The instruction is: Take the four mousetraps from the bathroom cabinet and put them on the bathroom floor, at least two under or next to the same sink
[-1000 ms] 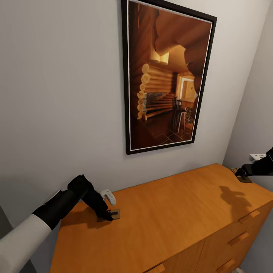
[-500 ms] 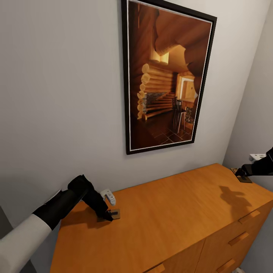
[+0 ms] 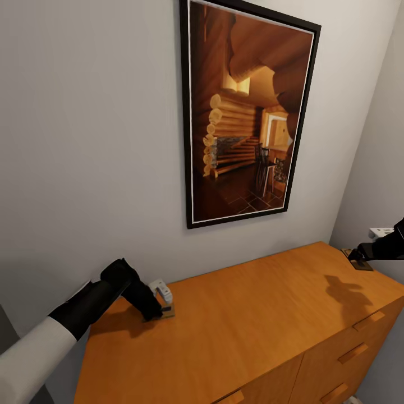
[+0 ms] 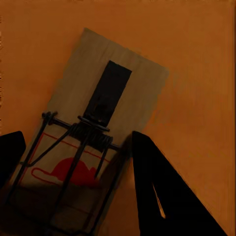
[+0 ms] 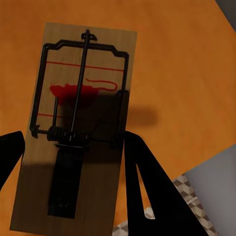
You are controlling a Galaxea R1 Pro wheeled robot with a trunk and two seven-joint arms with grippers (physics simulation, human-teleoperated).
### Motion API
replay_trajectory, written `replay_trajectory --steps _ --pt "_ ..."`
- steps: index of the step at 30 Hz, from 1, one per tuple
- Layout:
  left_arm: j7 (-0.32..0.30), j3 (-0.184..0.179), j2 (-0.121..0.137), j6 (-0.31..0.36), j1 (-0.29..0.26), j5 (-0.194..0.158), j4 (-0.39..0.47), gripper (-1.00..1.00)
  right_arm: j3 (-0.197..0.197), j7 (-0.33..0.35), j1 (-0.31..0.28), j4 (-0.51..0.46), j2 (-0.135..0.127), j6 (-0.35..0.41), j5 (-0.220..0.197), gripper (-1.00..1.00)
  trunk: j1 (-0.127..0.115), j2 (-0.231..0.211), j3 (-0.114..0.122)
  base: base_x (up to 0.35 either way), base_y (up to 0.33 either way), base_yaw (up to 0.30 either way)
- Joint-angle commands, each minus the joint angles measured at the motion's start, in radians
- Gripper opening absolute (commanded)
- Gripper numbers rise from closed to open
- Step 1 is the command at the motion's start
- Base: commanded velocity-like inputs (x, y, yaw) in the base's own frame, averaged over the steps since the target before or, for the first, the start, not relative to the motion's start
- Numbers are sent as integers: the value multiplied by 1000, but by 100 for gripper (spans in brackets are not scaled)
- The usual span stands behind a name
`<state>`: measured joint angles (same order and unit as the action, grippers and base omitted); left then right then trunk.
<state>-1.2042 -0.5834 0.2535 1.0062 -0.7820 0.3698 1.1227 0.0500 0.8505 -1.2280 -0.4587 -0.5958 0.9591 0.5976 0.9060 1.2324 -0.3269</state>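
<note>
The left end effector [image 4: 73, 162] straddles a small tan wooden mousetrap with dark wire [image 4: 101, 132], fingers either side, spread and not clamped. The right end effector [image 5: 69, 167] likewise brackets another tan wooden mousetrap [image 5: 78, 123]. Both traps lie flat on the orange-brown wooden cabinet's surface [image 3: 252, 320], well apart.

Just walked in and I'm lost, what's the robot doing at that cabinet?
Each arm is at a mousetrap on the cabinet top. The left gripper straddles the left trap, fingers on either side. The right gripper does the same with the right trap by the far edge. Both traps look flat on the wood, not yet lifted.
</note>
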Motion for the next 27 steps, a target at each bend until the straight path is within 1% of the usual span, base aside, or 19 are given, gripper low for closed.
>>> replay_trajectory --steps 1,14,20,21,22,24,25,26,27 --pt "-11 -1 0 -8 0 28 -98 -100 5 6 -1 -1 1 5 8 -100 0 1 -2 0 0 0" --pt "-10 -1 -1 -5 0 29 -96 -100 5 7 -1 -1 1 5 8 -100 0 1 -2 0 0 0" --pt "-10 2 -3 2 0 35 -71 -100 5 7 -1 -1 2 6 8 -100 0 1 -2 0 0 0" --pt "-11 1 -4 11 0 36 -53 -100 5 7 -1 -1 2 6 8 -100 0 1 -2 0 0 0" --pt "-11 1 -7 26 0 37 -3 -100 6 7 -1 -1 2 6 8 -100 0 1 -2 0 0 0" --pt "-11 4 -8 32 0 38 40 -100 5 7 -1 -1 2 6 8 -100 0 1 -2 0 0 0" --pt "-11 14 -9 36 0 39 86 -100 5 7 -1 -1 2 6 8 -100 0 1 -2 0 0 0" --pt "-12 22 -9 38 0 40 108 -100 5 7 -1 -1 3 6 8 -100 0 1 -2 0 0 0" --pt "-13 45 -9 40 0 44 148 -100 5 7 -1 -1 3 6 8 -100 0 1 -2 0 0 0"
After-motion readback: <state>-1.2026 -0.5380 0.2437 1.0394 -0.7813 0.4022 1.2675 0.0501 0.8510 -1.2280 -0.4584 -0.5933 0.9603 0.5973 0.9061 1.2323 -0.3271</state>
